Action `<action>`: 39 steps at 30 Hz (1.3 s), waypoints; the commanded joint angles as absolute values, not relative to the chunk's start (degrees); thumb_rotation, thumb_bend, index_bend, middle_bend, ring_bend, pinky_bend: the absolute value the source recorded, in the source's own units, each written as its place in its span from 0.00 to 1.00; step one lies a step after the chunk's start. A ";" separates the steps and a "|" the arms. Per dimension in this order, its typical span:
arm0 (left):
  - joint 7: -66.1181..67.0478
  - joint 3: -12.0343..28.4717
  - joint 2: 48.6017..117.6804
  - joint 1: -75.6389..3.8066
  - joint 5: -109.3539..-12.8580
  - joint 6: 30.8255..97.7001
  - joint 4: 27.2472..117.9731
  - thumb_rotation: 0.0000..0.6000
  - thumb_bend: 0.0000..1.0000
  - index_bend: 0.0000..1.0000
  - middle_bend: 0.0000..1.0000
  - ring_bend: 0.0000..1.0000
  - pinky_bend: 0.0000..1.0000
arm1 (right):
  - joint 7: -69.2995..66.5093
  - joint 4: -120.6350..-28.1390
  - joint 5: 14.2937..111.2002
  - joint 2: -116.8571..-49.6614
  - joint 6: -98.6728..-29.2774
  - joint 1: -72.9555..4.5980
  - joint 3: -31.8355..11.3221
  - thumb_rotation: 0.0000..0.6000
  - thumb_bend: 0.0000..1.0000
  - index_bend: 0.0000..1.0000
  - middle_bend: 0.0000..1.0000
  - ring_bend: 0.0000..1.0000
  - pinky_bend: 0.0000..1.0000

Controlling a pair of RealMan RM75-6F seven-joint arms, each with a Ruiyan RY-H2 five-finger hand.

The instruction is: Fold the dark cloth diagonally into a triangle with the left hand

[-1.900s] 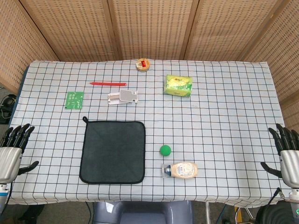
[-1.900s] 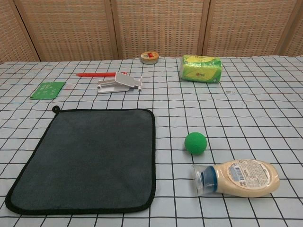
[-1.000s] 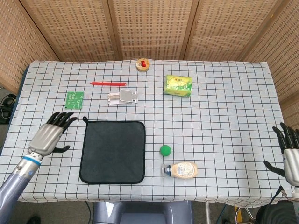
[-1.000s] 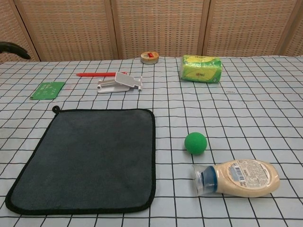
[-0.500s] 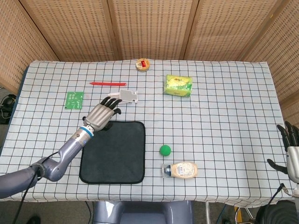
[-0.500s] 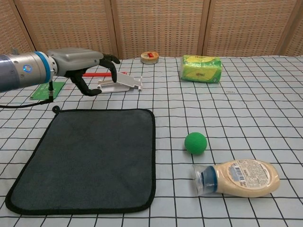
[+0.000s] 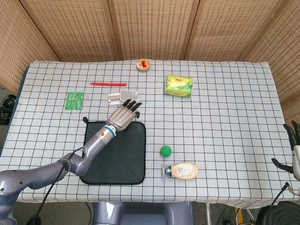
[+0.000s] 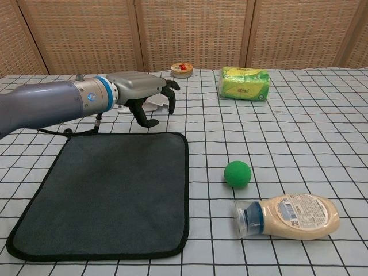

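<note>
The dark cloth [image 7: 115,154] [image 8: 109,190] lies flat and square on the checked tablecloth, black-edged, with a small loop at its far left corner. My left hand [image 7: 123,114] [image 8: 144,91] hovers over the cloth's far edge, near its far right corner, fingers spread and curled slightly down, holding nothing. The left forearm crosses above the cloth's left part. My right hand [image 7: 294,150] shows only at the right edge of the head view, off the table, fingers apart and empty.
A green ball [image 7: 165,150] [image 8: 237,173] and a lying sauce bottle [image 7: 183,170] [image 8: 287,215] sit right of the cloth. Beyond it lie a white clip device [image 7: 119,97], red pen [image 7: 108,84], green card [image 7: 74,100], tape roll [image 7: 143,64] and green packet [image 7: 179,86].
My left hand has swept in from the table's left edge, rightward and forward, to above the cloth's far right part. The right hand has drifted slightly outward. The cloth has not moved.
</note>
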State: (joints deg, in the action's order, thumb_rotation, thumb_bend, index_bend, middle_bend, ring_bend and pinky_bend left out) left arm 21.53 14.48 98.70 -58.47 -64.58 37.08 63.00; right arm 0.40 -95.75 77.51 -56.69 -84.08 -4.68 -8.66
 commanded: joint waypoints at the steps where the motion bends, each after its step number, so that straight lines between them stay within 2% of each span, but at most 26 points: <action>1: 21.63 14.06 101.18 -59.63 -63.49 36.55 60.44 1.00 0.45 0.36 0.00 0.00 0.00 | -0.16 -95.56 77.25 -56.49 -84.09 -4.60 -8.85 1.00 0.00 0.11 0.00 0.00 0.00; 22: 18.97 13.54 109.32 -62.52 -61.14 34.78 49.05 1.00 0.45 0.36 0.00 0.00 0.00 | -2.41 -94.47 76.36 -56.10 -83.01 -4.76 -9.21 1.00 0.00 0.11 0.00 0.00 0.00; 39: 18.88 13.18 111.47 -63.45 -61.33 34.66 46.65 1.00 0.45 0.41 0.00 0.00 0.00 | -3.79 -94.16 75.98 -55.70 -82.96 -4.57 -9.47 1.00 0.00 0.11 0.00 0.00 0.00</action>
State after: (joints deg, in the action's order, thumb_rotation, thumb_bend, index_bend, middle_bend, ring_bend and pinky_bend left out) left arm 18.84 13.19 111.42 -63.48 -61.38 34.61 46.69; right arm -3.79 -94.16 75.97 -55.71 -82.95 -4.58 -9.47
